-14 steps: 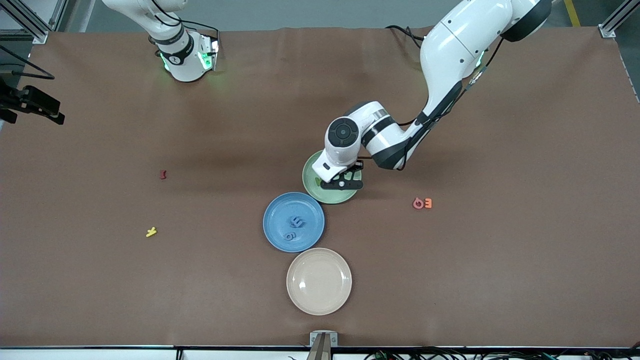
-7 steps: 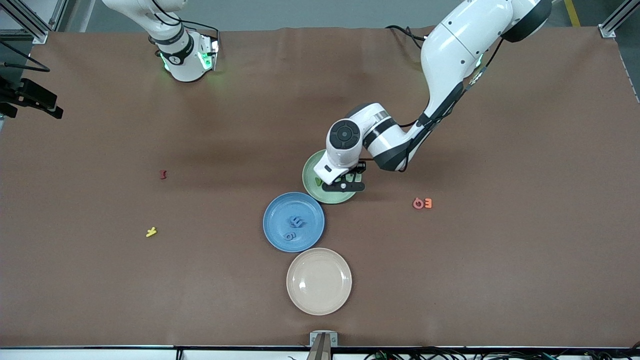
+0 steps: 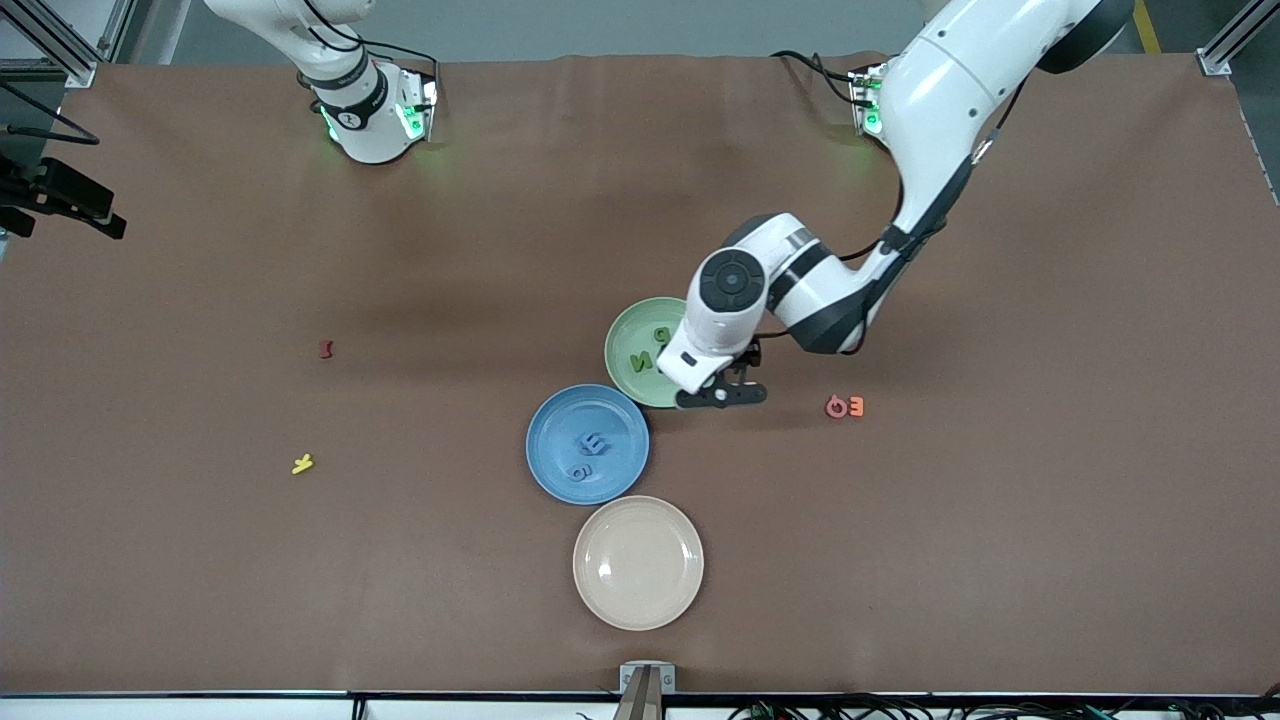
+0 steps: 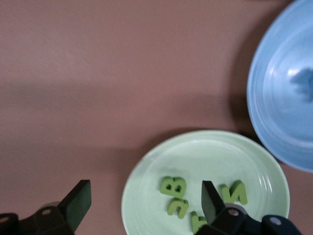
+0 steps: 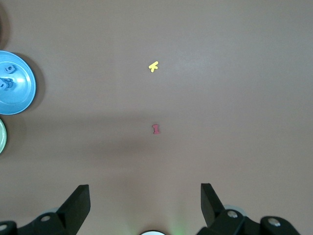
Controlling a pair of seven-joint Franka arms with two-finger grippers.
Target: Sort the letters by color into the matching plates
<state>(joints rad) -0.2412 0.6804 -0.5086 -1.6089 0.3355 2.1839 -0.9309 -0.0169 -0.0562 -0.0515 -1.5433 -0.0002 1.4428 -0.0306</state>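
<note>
The green and blue letters sit in their plates. In the green plate (image 4: 205,183) lie four green letters (image 4: 173,187): a B and an N can be read, the other two are partly hidden. In the blue plate (image 3: 560,475), nearer the front camera and touching the green plate's rim, lie blue letters (image 3: 593,443), one shaped like an E. The left gripper (image 4: 144,205) hangs over the green plate's edge toward the left arm's end, its fingers (image 4: 78,203) spread wide and holding nothing. The right gripper (image 5: 144,203) waits high over bare table, fingers apart and empty, with a yellow letter (image 5: 153,66) and a red letter (image 5: 156,129) below it. A beige plate (image 3: 600,590) lies nearest the front camera.
</note>
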